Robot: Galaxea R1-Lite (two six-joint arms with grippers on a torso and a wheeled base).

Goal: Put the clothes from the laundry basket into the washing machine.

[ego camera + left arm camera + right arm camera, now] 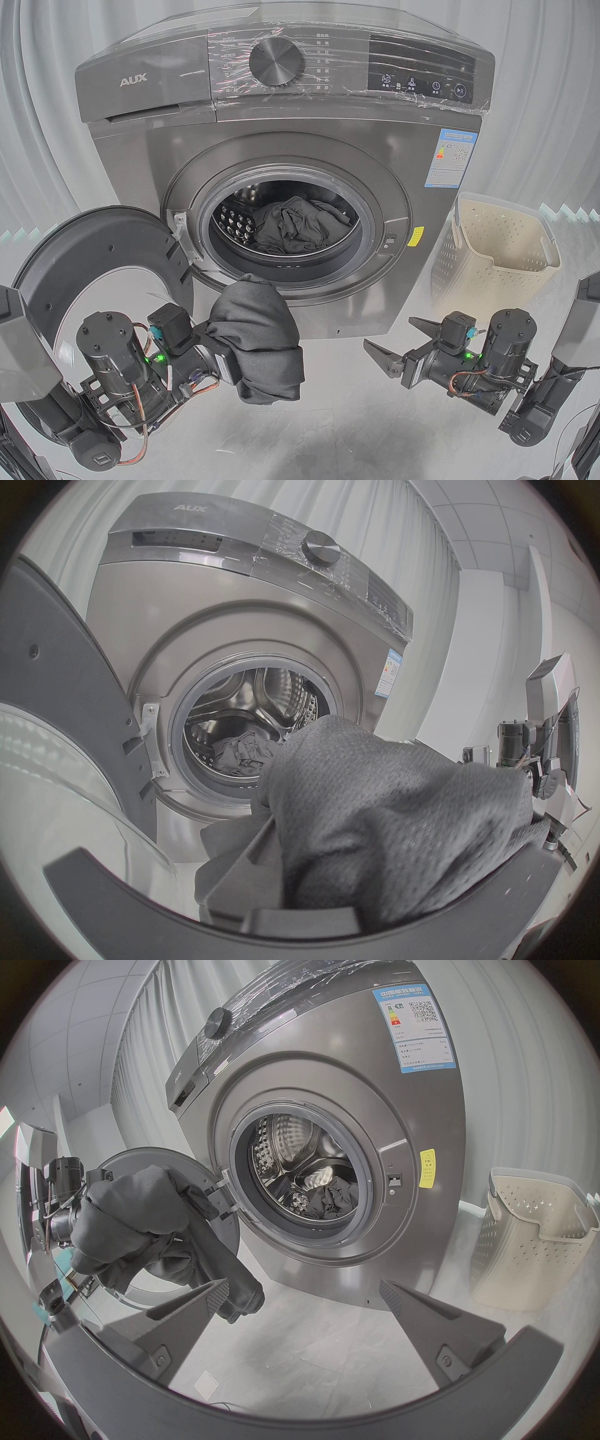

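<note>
The grey washing machine (281,144) stands with its round door (94,262) swung open to the left. Dark clothes (294,225) lie inside the drum. My left gripper (247,340) is just below and in front of the drum opening, shut on a dark grey garment (269,325) that drapes over it and hides most of its fingers (250,874). My right gripper (392,335) hangs low to the right of the machine's front, open with nothing between its fingers. The cream laundry basket (537,219) stands on the floor to the right of the machine, and no clothes show in it.
The open door takes up the space behind the left arm. Pale floor (350,400) stretches between the two grippers and in front of the machine. White curtains (544,94) hang behind.
</note>
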